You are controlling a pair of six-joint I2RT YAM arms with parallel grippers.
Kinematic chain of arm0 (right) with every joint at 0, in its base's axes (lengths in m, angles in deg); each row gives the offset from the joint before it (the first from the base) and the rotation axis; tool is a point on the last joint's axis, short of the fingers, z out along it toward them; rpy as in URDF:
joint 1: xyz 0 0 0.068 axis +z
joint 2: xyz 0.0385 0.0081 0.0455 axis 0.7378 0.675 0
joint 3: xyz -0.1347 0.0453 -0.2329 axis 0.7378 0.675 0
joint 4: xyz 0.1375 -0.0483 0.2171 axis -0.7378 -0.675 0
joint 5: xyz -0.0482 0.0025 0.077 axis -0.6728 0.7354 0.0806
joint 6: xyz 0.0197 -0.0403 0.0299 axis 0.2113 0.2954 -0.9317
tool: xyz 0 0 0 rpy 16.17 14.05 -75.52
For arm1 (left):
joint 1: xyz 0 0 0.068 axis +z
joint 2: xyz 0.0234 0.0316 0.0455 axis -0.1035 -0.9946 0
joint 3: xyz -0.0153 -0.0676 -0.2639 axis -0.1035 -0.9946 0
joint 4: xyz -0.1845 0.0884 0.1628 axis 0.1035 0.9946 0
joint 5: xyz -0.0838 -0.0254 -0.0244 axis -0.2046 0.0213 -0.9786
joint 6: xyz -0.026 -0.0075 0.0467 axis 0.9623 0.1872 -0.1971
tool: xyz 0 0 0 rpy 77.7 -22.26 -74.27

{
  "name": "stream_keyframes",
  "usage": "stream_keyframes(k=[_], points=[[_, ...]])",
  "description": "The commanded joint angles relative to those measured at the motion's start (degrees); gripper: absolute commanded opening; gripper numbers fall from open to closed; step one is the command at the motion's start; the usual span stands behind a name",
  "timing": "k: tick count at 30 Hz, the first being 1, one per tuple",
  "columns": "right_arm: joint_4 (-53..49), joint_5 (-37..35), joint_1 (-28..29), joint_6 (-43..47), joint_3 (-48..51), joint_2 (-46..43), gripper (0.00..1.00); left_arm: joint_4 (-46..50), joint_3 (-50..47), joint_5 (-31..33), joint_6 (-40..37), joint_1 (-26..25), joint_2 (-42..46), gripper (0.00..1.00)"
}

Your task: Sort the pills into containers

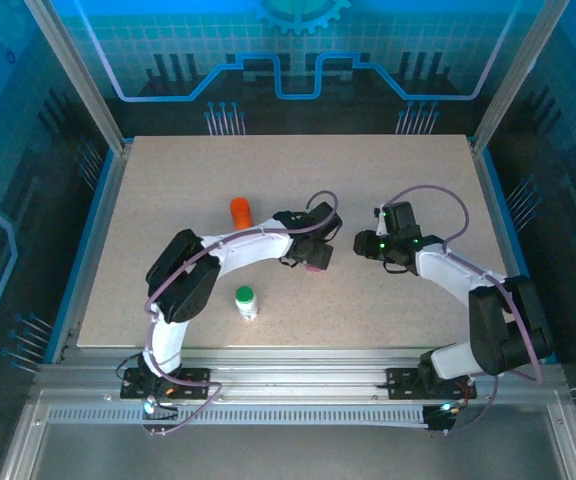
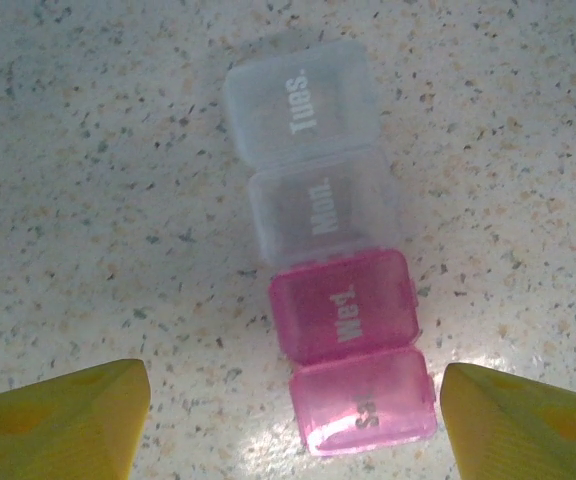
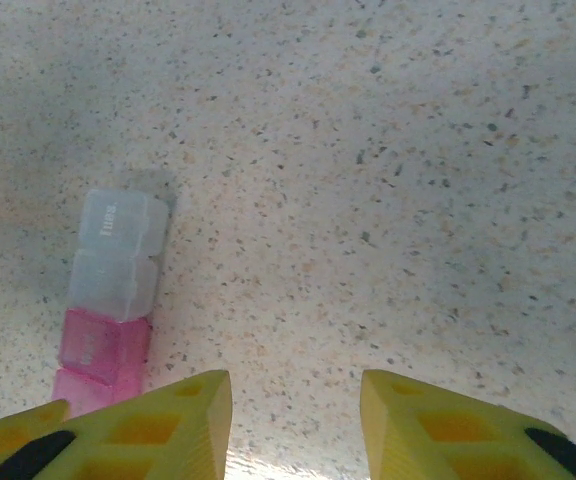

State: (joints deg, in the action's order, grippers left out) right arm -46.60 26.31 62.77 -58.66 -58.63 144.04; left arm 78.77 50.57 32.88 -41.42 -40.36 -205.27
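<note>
Speckled counter (image 1: 168,190) inside a blue-lit enclosure, with both arms reaching toward its middle. The orange bottle (image 1: 240,211) stands just behind the left forearm. The white bottle with green cap (image 1: 246,302) stands in front of that forearm, nearer the bases, and the two are well apart. The left pincer (image 2: 295,405) hangs over the pill strip (image 2: 323,260), its jaws spread and flanking the strip's near end without touching it. The right pincer (image 3: 296,392) has its jaws parted over bare counter, grips nothing, and sits near the strip on its right side. The strip lies flat near the middle of the counter: four joined, day-lettered compartments with all lids down, two clear at the far end and two pink at the near end. Whether pills lie inside cannot be told. Judged step: seizing the strip. To do it well, descend squarely so both fingers meet the side walls of the end pink compartment (image 2: 363,405) together; an uneven closure would likely pivot the light strip on the smooth counter. The right pincer's closeness is the chief obstruction, while the bottles stand away from the approach.
</note>
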Motion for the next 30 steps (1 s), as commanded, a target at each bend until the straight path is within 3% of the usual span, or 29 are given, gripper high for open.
stream_keyframes(k=[1, 14, 30], points=[[2.92, 3.44, -1.07, -0.93, 1.64, 0.66, 0.39, 2.92, 3.79, 0.26, -3.02, -0.06, -2.33, 0.78], [4.05, 5.59, -1.25, -1.31, 2.10, 0.01, 0.40, 6.86, 12.06, -1.82, -5.57, 2.07, -8.80, 0.77], [4.48, 5.51, -2.00, -1.27, 2.62, -0.30, 0.40, 7.23, 14.78, -2.68, -10.91, 2.27, -11.77, 0.64]])
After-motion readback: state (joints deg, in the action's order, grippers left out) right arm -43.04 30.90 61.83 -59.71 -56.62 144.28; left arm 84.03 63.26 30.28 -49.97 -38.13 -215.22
